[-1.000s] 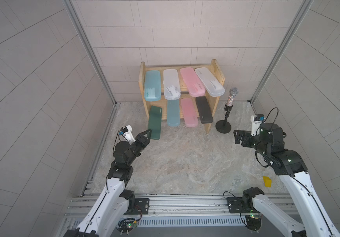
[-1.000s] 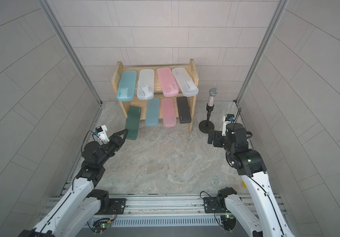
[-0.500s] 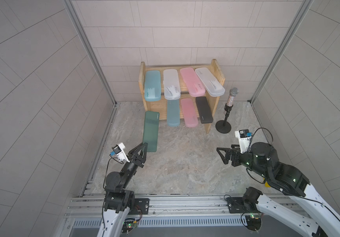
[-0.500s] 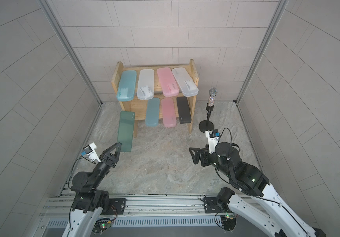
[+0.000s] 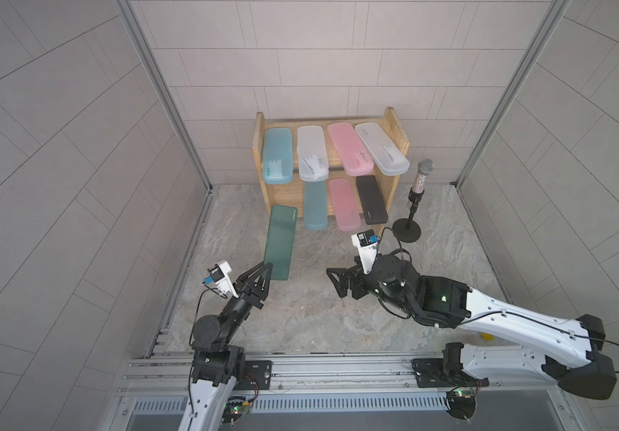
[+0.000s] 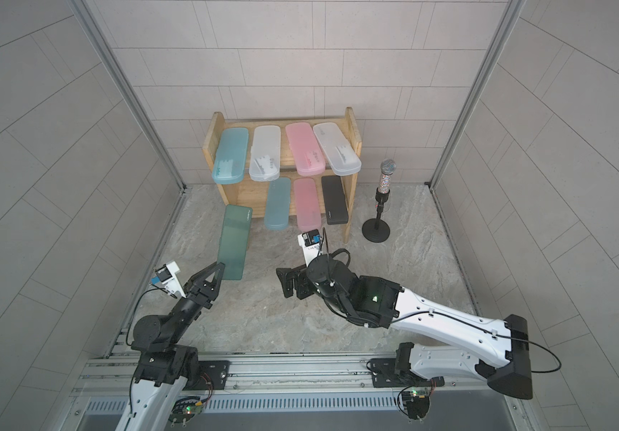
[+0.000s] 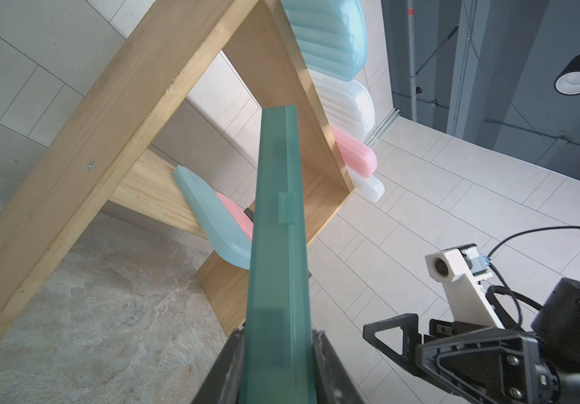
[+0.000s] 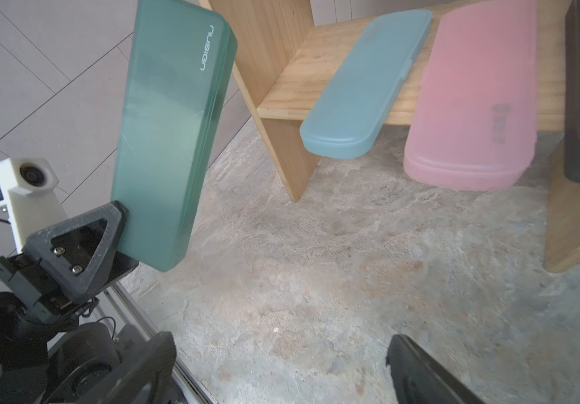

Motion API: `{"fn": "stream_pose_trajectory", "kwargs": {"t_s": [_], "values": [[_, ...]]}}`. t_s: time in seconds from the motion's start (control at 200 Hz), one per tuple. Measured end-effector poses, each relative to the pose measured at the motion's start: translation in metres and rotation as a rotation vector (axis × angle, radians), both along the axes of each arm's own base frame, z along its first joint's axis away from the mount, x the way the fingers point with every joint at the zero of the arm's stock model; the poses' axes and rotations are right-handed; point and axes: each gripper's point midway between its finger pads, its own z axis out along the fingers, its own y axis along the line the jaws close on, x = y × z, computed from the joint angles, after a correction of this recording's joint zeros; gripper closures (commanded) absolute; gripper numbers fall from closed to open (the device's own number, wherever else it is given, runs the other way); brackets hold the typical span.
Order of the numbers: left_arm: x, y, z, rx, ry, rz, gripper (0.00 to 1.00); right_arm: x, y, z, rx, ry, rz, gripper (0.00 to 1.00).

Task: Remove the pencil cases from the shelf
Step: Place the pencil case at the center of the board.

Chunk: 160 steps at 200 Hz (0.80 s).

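Note:
My left gripper (image 5: 266, 270) is shut on the near end of the dark green pencil case (image 5: 281, 242), which hangs in the air in front of the shelf's (image 5: 390, 130) left side. In the left wrist view the green case (image 7: 278, 245) runs edge-on out of the left gripper (image 7: 278, 349). Light blue (image 5: 277, 156), white (image 5: 311, 153), pink (image 5: 349, 149) and white (image 5: 380, 149) cases lie on the upper tier. Light blue (image 5: 315, 205), pink (image 5: 343, 205) and black (image 5: 371, 199) cases lie on the lower tier. My right gripper (image 5: 334, 281) stands open and empty, right of the green case (image 8: 173, 133).
A glittery microphone (image 5: 418, 186) on a black stand is just right of the shelf. Tiled walls close in the left, back and right. A metal rail (image 5: 300, 365) runs along the front edge. A small yellow piece (image 5: 486, 336) lies by the right arm.
The left arm has pulled back toward the front, drawing the green case clear of the shelf. The right arm has swung down and inward toward the middle, its gripper staying open.

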Motion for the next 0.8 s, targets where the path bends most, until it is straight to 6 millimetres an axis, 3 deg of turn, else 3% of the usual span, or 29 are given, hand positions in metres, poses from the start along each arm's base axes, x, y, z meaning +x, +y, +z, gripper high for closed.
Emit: {"fn": "stream_pose_trajectory", "kwargs": {"t_s": [0.3, 0.655, 0.801], "values": [[-0.003, 0.000, 0.006, 0.006, -0.054, 0.003, 1.00, 0.019, 0.056, 0.034, 0.110, -0.030, 0.002, 0.00], [-0.002, 0.002, 0.006, 0.037, -0.091, 0.029, 1.00, 0.043, 0.112, 0.037, 0.109, -0.011, -0.004, 0.00], [-0.002, 0.002, 0.006, 0.051, -0.099, 0.037, 1.00, 0.048, 0.126, 0.034, 0.094, -0.001, 0.000, 0.00]]}}
